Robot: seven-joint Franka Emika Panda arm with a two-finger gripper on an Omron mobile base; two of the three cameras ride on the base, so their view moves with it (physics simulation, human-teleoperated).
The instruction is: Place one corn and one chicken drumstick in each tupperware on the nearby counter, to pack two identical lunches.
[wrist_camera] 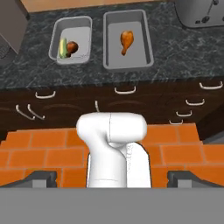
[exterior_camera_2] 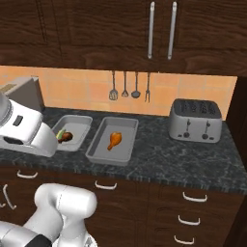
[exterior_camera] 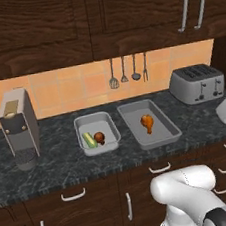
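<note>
On the dark counter (exterior_camera: 56, 163) the shorter tupperware (exterior_camera: 104, 126) holds a green-husked corn (exterior_camera: 90, 139) beside a chicken drumstick (exterior_camera: 99, 137). To its right, the longer tupperware (exterior_camera: 158, 135) holds one chicken drumstick (exterior_camera: 147, 122) alone. The hand view looks down from high and behind at both trays: short tupperware (wrist_camera: 78, 33) with corn (wrist_camera: 63, 47) and drumstick (wrist_camera: 72, 46), long tupperware (wrist_camera: 131, 59) with drumstick (wrist_camera: 126, 40). My gripper (wrist_camera: 113, 178) is open and empty, its fingertips (wrist_camera: 41, 177) spread wide, well back from the counter above the floor.
A silver toaster (exterior_camera: 197, 84) stands at the back right and a coffee machine (exterior_camera: 20, 127) at the left. Utensils (exterior_camera: 128, 71) hang on the tiled wall. Cabinet fronts with curved handles (wrist_camera: 124, 90) lie below the counter edge. Orange brick floor (wrist_camera: 43, 151) is under the hand.
</note>
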